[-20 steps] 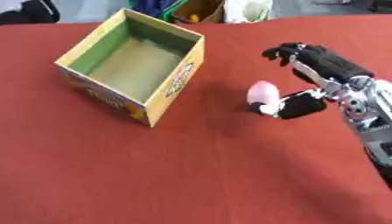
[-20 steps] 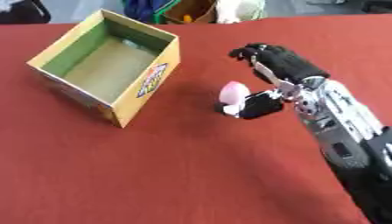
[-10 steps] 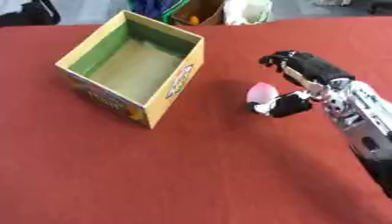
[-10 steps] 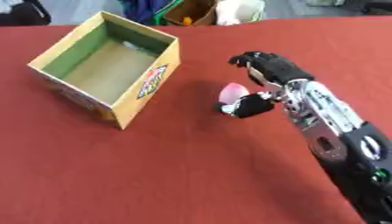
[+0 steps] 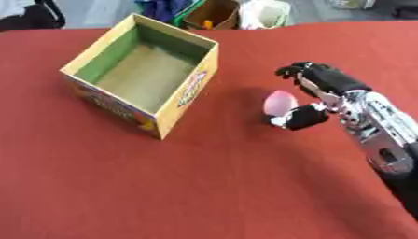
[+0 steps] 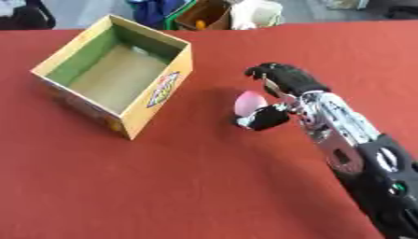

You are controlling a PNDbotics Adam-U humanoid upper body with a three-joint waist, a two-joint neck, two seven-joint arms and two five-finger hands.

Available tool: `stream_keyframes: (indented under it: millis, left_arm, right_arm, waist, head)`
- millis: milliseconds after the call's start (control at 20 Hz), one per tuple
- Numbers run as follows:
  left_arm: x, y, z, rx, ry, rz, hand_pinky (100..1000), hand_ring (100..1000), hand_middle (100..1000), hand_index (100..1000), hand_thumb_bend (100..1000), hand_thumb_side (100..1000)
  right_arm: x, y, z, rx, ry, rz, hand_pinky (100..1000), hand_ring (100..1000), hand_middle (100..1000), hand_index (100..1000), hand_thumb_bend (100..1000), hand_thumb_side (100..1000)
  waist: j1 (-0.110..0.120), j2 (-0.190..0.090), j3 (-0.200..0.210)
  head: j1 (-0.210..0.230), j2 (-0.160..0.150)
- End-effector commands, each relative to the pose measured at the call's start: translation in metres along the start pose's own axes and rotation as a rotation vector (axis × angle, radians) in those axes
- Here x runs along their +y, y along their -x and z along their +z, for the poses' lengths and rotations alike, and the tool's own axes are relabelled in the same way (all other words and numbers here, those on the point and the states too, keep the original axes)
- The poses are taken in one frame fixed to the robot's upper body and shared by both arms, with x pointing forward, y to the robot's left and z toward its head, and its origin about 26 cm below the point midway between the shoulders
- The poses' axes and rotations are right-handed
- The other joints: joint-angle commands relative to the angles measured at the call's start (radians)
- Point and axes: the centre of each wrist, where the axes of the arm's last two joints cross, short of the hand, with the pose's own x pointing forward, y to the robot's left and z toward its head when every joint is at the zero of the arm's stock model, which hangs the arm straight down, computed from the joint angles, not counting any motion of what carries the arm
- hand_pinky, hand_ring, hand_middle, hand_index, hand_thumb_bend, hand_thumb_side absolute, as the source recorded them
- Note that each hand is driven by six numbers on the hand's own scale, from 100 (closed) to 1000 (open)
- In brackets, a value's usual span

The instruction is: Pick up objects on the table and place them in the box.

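A pink egg-shaped object [image 5: 280, 101] stands on the red table [image 5: 204, 186], right of the box. My right hand [image 5: 326, 88] comes in from the right and is wide open at it. The fingers [image 6: 274, 73] stand clear of it and the thumb [image 6: 265, 119] lies against its lower right side. The egg rests on the table. The yellow cardboard box [image 5: 200, 86], green inside, stands open at the upper left, and nothing shows inside it. My left hand is out of view.
Beyond the table's far edge are a brown carton [image 5: 214, 13], a white bag [image 5: 265, 11] and some blue and green things. The right forearm [image 6: 367, 163] crosses the table's right side down to the lower corner.
The right hand has moved down at the pink egg, its grip as open as before. The egg and the box have stayed in place.
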Motion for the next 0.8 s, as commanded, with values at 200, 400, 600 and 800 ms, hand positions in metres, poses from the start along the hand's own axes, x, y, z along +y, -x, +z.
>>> stream_keyframes:
  millis: [200, 400, 600, 800]
  left_arm:
    - [-0.002, -0.004, -0.002, -0.011, 0.01, 0.016, 204, 252, 237, 337, 100, 485]
    - [-0.002, -0.004, -0.002, -0.011, 0.01, 0.016, 205, 252, 237, 337, 100, 485]
    - [-0.002, -0.004, -0.002, -0.011, 0.01, 0.017, 205, 253, 237, 337, 100, 486]
    - [-0.002, -0.004, -0.002, -0.01, 0.01, 0.017, 205, 253, 237, 337, 100, 487]
  right_arm:
    - [-0.003, 0.009, -0.003, 0.068, -0.008, 0.022, 631, 766, 786, 914, 462, 497]
    - [0.003, 0.014, -0.007, 0.114, -0.039, 0.019, 632, 767, 789, 913, 445, 485]
    - [0.006, 0.015, -0.009, 0.118, -0.059, 0.009, 624, 758, 754, 863, 444, 459]
    - [0.001, 0.011, -0.005, 0.063, 0.01, 0.0, 555, 656, 502, 579, 388, 387]
  waist:
    - [-0.001, -0.019, 0.0]
    - [-0.001, -0.02, 0.002]
    - [-0.001, -0.02, 0.002]
    - [0.0, -0.019, 0.002]
  head:
    - [-0.006, -0.014]
    - [-0.008, -0.013]
    - [-0.009, -0.012]
    - [-0.009, -0.012]
